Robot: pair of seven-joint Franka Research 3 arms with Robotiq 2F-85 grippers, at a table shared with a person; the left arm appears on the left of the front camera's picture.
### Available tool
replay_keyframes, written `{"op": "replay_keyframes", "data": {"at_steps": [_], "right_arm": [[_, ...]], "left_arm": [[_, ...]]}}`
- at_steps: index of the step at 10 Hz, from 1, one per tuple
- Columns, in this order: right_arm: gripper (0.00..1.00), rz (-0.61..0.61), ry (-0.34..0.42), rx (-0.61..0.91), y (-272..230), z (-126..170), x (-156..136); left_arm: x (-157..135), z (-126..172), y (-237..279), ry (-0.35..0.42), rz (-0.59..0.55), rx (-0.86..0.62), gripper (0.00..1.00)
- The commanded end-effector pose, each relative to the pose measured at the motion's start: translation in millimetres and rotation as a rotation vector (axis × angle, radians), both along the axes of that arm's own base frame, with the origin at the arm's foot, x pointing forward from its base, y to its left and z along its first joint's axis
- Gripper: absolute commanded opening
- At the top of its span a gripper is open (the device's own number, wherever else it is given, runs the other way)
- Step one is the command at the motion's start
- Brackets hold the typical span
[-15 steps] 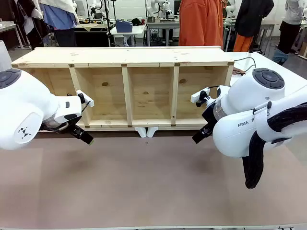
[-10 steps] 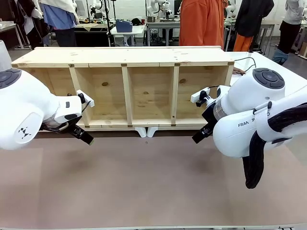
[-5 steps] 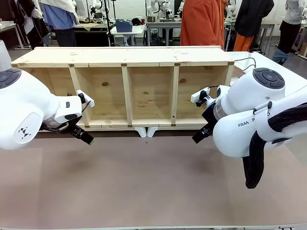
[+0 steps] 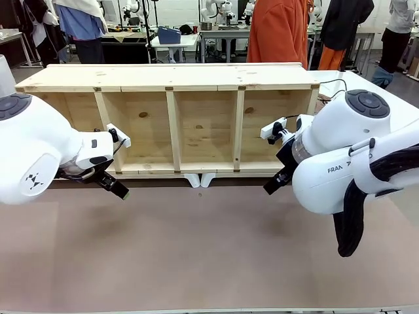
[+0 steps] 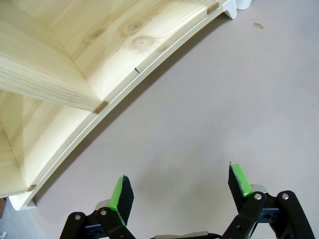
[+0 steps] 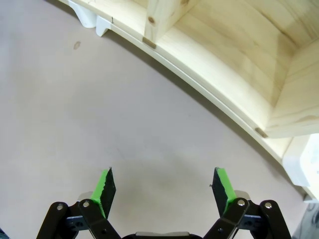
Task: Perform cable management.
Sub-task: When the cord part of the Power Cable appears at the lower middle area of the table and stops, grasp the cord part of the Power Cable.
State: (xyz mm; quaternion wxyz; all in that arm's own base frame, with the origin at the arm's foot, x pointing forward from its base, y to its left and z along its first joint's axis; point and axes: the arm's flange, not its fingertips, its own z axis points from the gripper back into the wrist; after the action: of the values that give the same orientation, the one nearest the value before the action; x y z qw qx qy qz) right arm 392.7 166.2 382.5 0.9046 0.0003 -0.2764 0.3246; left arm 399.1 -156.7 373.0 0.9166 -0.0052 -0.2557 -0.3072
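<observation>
Cable [image 4: 338, 81]: thin blk cord lying just past R end of wooden shelf [image 4: 170, 77], on its far side. Visible bit runs roughly sideways away from shelf, then curves back; can't tell where plug end points. L gripper [image 5: 182, 186] spread wide, empty, over table [image 4: 209, 255] in front of shelf's L bay. R gripper [image 6: 164, 185] likewise wide, holding and touching nothing, in front of shelf's R bay.

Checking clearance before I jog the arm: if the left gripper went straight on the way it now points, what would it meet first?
The left gripper would probably meet the bare table top first, just short of the bottom rail of the wooden shelf; depth is hard to judge.
</observation>
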Motion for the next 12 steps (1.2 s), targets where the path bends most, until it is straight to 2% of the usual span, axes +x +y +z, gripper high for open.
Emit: {"op": "replay_keyframes", "data": {"at_steps": [1,5,8,12], "right_arm": [[1.0,-0.033,-0.017,-0.032,-4,18,-27],[1.0,-0.061,-0.091,-0.016,-17,55,-67],[1.0,-0.103,-0.158,-0.009,-30,76,-100],[1.0,-0.18,-0.228,0.008,-58,100,-152]], "left_arm": [[-24,15,4,0.013,-0.006,-0.009,1.0],[-71,49,14,-0.031,-0.017,0.003,1.0],[-116,76,29,-0.114,0.025,0.013,1.0],[-166,92,47,-0.154,0.071,0.048,1.0]]}}
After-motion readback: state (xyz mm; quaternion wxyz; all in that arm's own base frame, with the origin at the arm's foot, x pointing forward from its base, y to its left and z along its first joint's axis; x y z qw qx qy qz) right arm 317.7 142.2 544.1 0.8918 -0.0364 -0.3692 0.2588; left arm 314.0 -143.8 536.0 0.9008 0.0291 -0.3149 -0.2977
